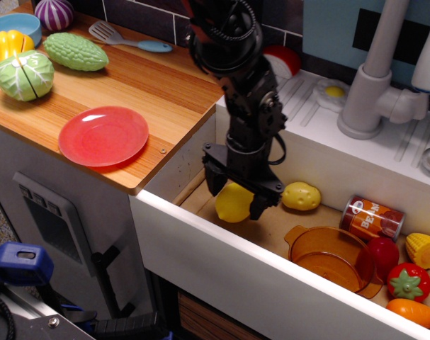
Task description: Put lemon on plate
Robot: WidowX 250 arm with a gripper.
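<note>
Down inside the sink beside the worktop's right edge, the gripper is straddling the lemon, jaws wide, not gripping; the plate near the front edge is waiting.

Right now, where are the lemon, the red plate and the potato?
lemon (232, 204): the only camera view, its yellow body between the jaws.
plate (103, 135): same view, its glossy red centre.
potato (301, 195): same view, middle of its bumpy skin.
</note>
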